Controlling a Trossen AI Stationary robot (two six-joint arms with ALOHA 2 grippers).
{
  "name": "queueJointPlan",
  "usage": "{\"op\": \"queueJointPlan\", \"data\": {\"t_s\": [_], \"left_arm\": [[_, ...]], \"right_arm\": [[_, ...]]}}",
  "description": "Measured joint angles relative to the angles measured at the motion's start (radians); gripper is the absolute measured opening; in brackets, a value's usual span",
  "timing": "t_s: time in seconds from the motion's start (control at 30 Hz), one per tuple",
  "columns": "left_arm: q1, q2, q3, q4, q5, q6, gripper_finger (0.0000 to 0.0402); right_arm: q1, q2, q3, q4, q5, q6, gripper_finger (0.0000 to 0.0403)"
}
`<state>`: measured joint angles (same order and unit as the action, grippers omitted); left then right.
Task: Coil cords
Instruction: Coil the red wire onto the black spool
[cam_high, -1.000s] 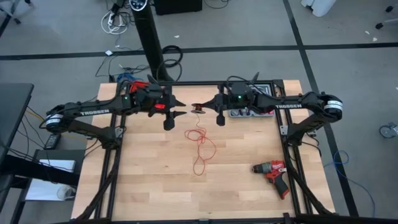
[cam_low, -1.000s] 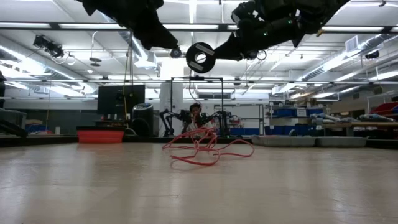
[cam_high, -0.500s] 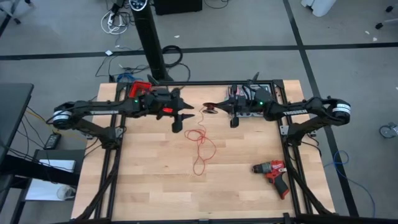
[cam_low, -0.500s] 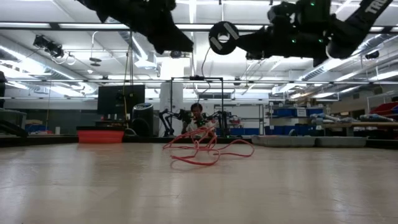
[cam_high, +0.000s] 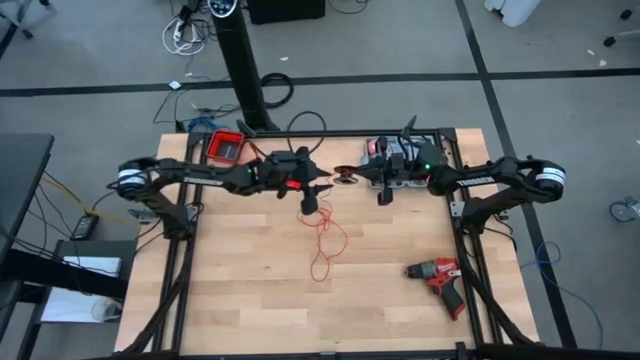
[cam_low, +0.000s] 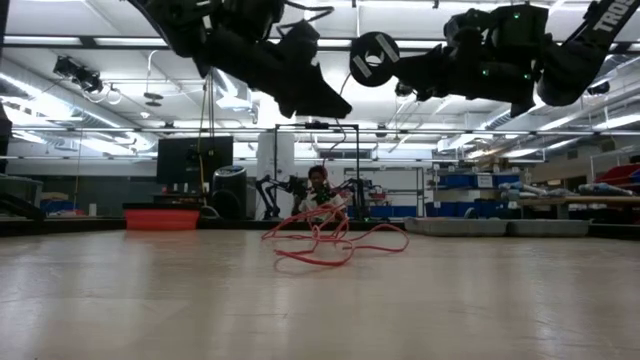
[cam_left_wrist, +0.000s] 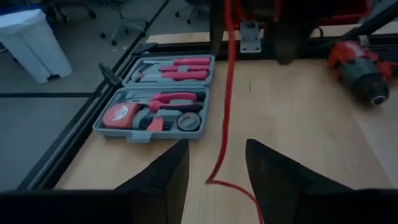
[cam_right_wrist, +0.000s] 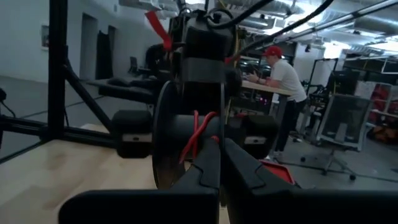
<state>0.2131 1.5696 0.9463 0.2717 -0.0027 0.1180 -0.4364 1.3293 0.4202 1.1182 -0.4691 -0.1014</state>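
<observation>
A pale wood table (cam_high: 240, 290) stands on a grey floor, with a drill (cam_high: 437, 277) near its right edge, a tool case (cam_left_wrist: 158, 114) at the far right and a red bin (cam_high: 227, 147) at the far left. Beyond it lies a workshop where a person (cam_right_wrist: 283, 93) bends over a bench. The red cord (cam_high: 322, 232) lies in loose loops mid-table and rises to a black spool (cam_low: 374, 58), which the right gripper (cam_high: 352, 176) clamps, fingers closed. The left gripper (cam_left_wrist: 214, 165) hangs open with the cord running between its fingers. The cord's ends cannot be made out.
</observation>
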Motion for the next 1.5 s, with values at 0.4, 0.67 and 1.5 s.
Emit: {"op": "queueJointPlan", "data": {"t_s": [0.4, 0.67, 1.5], "left_arm": [[-0.044, 0.065, 0.001, 0.149, -0.005, -0.070, 0.0162], [-0.070, 0.160, 0.000, 0.307, -0.007, -0.070, 0.0162], [-0.056, -0.021, 0.000, 0.043, -0.157, 0.139, 0.0162]], "right_arm": [[-0.007, 0.001, 0.000, 0.092, 0.070, 0.012, 0.0000], [-0.009, 0.001, 0.000, 0.154, 0.121, 0.027, 0.0000], [-0.170, -0.007, -0.052, 0.187, -0.154, 0.126, 0.0000]]}}
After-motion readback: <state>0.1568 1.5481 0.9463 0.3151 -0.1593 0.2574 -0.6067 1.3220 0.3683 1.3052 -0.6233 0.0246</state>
